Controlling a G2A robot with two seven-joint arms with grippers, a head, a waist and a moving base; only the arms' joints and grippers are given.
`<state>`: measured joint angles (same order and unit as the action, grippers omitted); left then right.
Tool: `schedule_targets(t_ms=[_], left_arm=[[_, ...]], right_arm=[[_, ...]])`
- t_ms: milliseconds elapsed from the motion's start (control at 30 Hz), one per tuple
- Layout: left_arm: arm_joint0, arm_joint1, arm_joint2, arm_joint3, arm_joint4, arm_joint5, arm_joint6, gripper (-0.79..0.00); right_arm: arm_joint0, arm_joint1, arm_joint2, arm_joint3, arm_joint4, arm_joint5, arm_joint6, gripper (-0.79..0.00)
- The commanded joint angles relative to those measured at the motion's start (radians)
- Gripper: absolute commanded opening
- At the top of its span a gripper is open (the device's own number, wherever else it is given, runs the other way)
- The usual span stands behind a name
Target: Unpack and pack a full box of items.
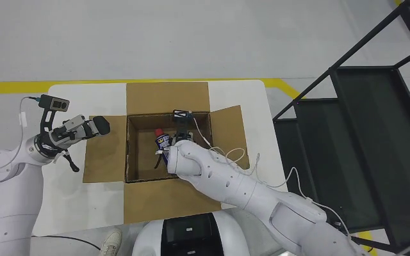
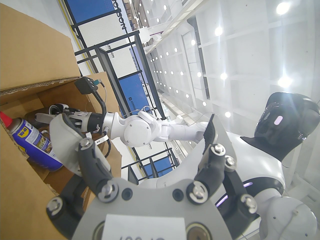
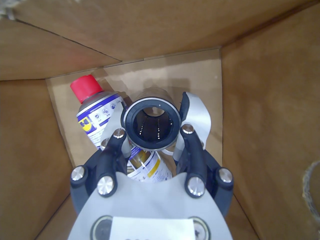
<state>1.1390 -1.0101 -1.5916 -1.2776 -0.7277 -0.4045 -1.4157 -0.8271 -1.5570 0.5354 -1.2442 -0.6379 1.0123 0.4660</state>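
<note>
Cardboard box, brown, all four flaps folded outward and flat, standing open at the middle of a white table.

Contents, item one: spray can, blue and yellow label, red cap. It sits in the left half of the box with its cap toward the far wall. The right wrist view shows the can low against the box floor, and from the left wrist view the spray can is seen over the left wall.

Contents, item two: metal cylinder, hollow, silver body, black ring at its open end, rows of small balls inside the bore. It is inside the box, just right of the can. Whether the two touch cannot be told.

Right gripper: down inside the box, fingers clamped on the cylinder from both sides. From above, the right gripper sits near the far wall, its white arm crossing the near right corner of the box.

Left gripper: outside the box, above the left flap, tips pointing toward the box. In its own wrist view the left gripper has its fingers wide apart with nothing between them.

Surroundings: yellow floor line behind the table's far edge; black metal rack on the floor to the right, well apart from the box.
</note>
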Motion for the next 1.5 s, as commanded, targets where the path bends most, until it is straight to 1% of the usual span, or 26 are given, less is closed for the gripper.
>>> schedule_targets(t_ms=[0,133,333,600,767,967,1233,1333,1433,1467], left_arm=[[0.0,0.0,0.0,0.0,0.0,0.0,0.0,0.0],[0.0,0.0,0.0,0.0,0.0,0.0,0.0,0.0],[0.0,0.0,0.0,0.0,0.0,0.0,0.0,0.0],[0.0,0.0,0.0,0.0,0.0,0.0,0.0,0.0],[0.0,0.0,0.0,0.0,0.0,0.0,0.0,0.0],[0.0,0.0,0.0,0.0,0.0,0.0,0.0,0.0],[0.0,0.0,0.0,0.0,0.0,0.0,0.0,0.0],[0.0,0.0,0.0,0.0,0.0,0.0,0.0,0.0],[0.0,0.0,0.0,0.0,0.0,0.0,0.0,0.0],[0.0,0.0,0.0,0.0,0.0,0.0,0.0,0.0]], right_arm=[[-0.014,0.008,0.014,-0.033,-0.037,0.0,0.022,-0.785],[-0.044,0.029,0.042,-0.123,-0.111,0.0,0.089,-0.785],[-0.083,0.075,0.092,-0.259,-0.205,-0.02,0.224,-0.785],[-0.134,0.143,0.159,-0.447,-0.394,-0.103,0.444,-0.785],[-0.193,0.173,0.22,-0.555,-0.492,-0.165,0.507,-0.785],[-0.292,0.201,0.317,-0.705,-0.582,-0.245,0.587,-0.785],[-0.436,0.232,0.511,-0.92,-0.589,-0.36,0.702,-0.785],[-0.483,0.239,0.576,-0.985,-0.568,-0.389,0.716,-0.785],[-0.523,0.243,0.627,-1.018,-0.541,-0.409,0.702,-0.785],[-0.523,0.243,0.627,-1.018,-0.541,-0.409,0.702,-0.785]])
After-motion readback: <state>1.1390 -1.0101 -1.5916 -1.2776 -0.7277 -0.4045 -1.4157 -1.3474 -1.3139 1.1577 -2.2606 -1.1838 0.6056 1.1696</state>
